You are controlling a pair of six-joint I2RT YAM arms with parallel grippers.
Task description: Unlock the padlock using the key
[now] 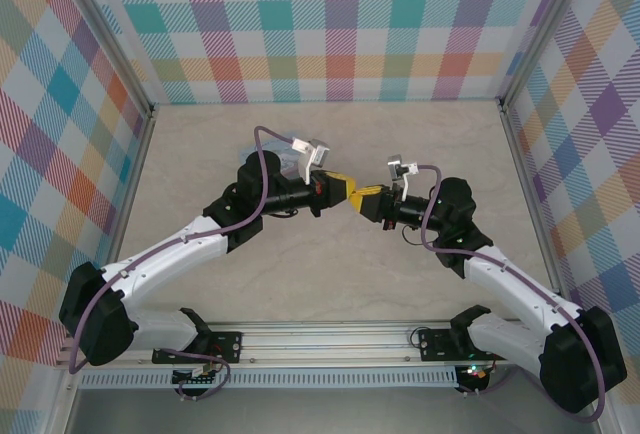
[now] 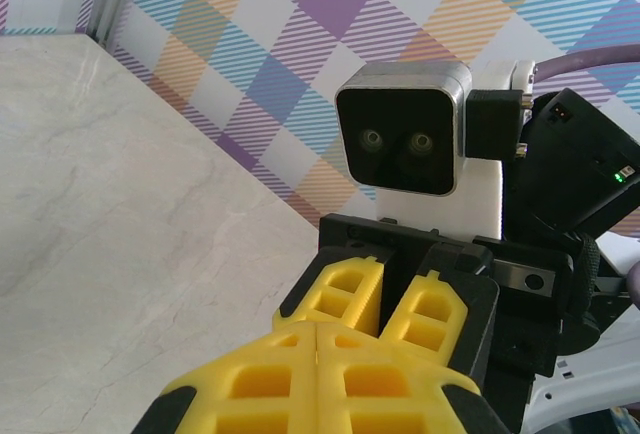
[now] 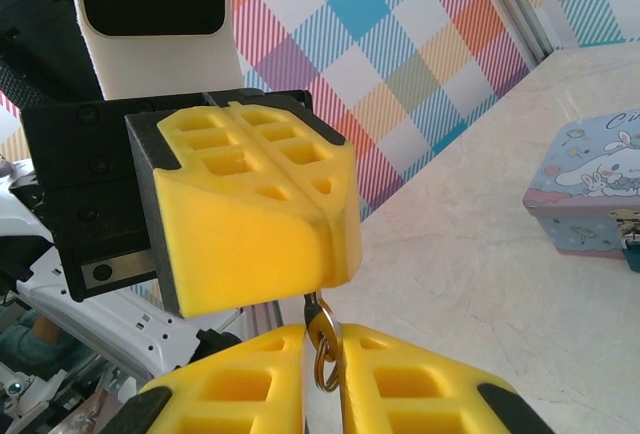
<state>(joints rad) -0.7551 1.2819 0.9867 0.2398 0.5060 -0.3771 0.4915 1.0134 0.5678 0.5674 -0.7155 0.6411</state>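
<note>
My two grippers meet tip to tip in mid-air above the middle of the table. The left gripper [image 1: 348, 194] [image 3: 330, 254] is shut, and the thin dark key [image 3: 322, 326] sticks out of the seam at its fingertips. The key's round head and a small brassy ring [image 3: 326, 369] sit in the narrow gap of my right gripper [image 3: 322, 344] [image 1: 358, 199], whose yellow fingers [image 3: 400, 374] have closed in on the key. In the left wrist view the left fingertips [image 2: 300, 339] are pressed together in front of the right gripper [image 2: 392, 304]. The padlock is partly in view on the tin's clasp.
A pale blue tin with a white cartoon character [image 3: 585, 189] [image 1: 283, 164] sits on the table behind the left arm. Checked walls enclose the pale tabletop [image 1: 330, 274] on three sides. Both arm bases stand on the rail at the near edge.
</note>
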